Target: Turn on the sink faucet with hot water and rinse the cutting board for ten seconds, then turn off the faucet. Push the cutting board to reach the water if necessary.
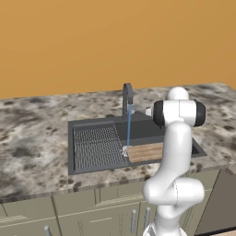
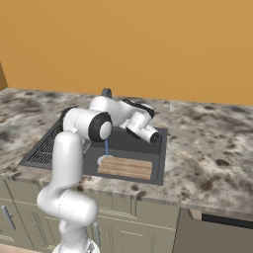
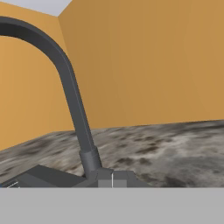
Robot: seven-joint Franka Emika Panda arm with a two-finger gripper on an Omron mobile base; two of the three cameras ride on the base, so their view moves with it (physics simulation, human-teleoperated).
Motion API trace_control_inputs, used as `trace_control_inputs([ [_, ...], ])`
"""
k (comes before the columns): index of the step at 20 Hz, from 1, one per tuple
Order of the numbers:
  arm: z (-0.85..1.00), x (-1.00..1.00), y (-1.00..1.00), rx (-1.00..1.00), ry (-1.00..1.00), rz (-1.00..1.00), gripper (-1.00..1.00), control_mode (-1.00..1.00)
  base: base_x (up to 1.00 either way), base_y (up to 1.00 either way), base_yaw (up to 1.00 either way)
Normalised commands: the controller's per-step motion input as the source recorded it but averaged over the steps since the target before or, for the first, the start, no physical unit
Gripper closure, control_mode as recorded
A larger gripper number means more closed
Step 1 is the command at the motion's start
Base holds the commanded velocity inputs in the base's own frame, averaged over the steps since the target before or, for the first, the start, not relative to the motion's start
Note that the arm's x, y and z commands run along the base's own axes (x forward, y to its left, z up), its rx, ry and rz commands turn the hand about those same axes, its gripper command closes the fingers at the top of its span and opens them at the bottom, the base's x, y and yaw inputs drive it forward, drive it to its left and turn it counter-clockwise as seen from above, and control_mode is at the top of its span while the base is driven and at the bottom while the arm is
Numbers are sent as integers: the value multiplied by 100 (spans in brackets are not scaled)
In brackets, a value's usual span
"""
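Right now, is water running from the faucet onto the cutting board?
Yes, a thin blue stream falls from the faucet onto the cutting board's left end.

A plain orange wall [image 1: 92, 41] rises behind a mottled grey-brown stone surface [image 1: 32, 138]; pale olive cabinet doors [image 1: 92, 216] with metal handles run beneath.

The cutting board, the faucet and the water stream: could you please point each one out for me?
cutting board [image 2: 125, 167]: right base view, middle of its slatted top.
faucet [image 3: 74, 105]: hand view, rising neck of the spout.
water stream [image 1: 129, 131]: left base view, midway down the blue stream.
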Motion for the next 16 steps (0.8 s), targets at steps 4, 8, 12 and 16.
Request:
trace_control_inputs([
  [4,0,0,0,0,0,0,100,-100,0,0,0],
  [8,0,0,0,0,0,0,100,-100,0,0,0],
  [12,0,0,0,0,0,0,100,-100,0,0,0],
  [16,0,0,0,0,0,0,100,-100,0,0,0],
])
